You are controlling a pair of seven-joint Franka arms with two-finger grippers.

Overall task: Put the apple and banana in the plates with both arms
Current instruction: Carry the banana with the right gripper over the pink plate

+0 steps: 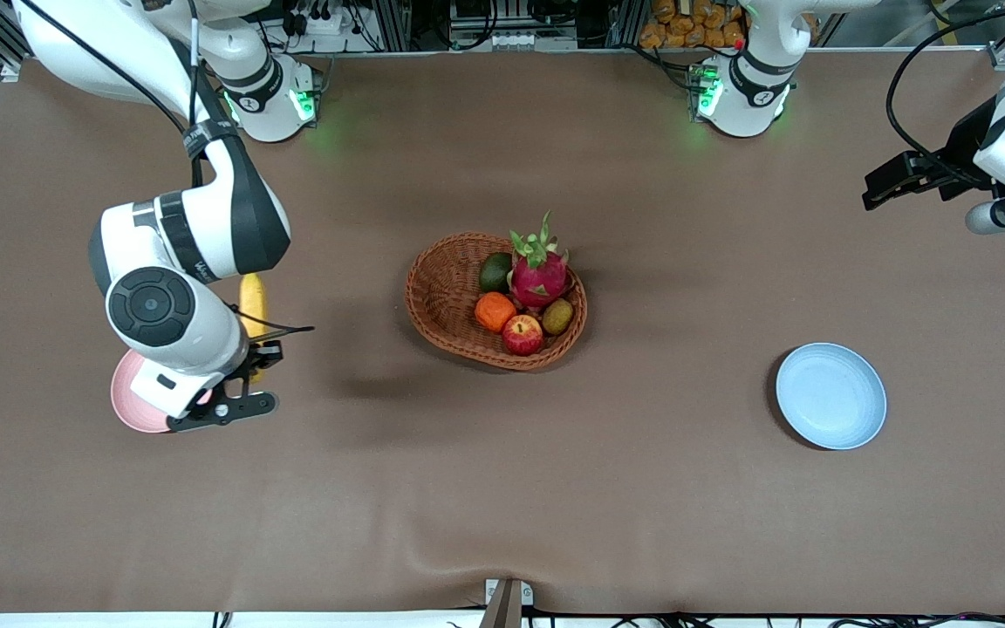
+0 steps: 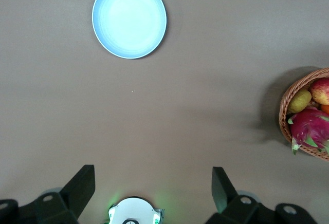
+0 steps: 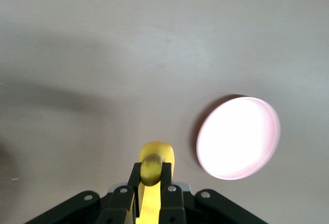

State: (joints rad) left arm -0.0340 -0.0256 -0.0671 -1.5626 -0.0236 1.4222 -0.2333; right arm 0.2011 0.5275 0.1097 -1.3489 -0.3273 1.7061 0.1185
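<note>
Light fell evenly from overhead and the table (image 1: 502, 488) was bright. Soft shadows lay beside the basket (image 1: 450, 296) and under the right arm. The pink plate (image 3: 239, 137) was washed out to near white by glare; the blue plate (image 2: 129, 18) glared paler at its centre.

Yellow banana (image 1: 252, 301), red apple (image 1: 523, 334) — pink plate (image 1: 132, 410), pale blue plate (image 1: 830, 396), brown basket (image 1: 446, 292)
</note>
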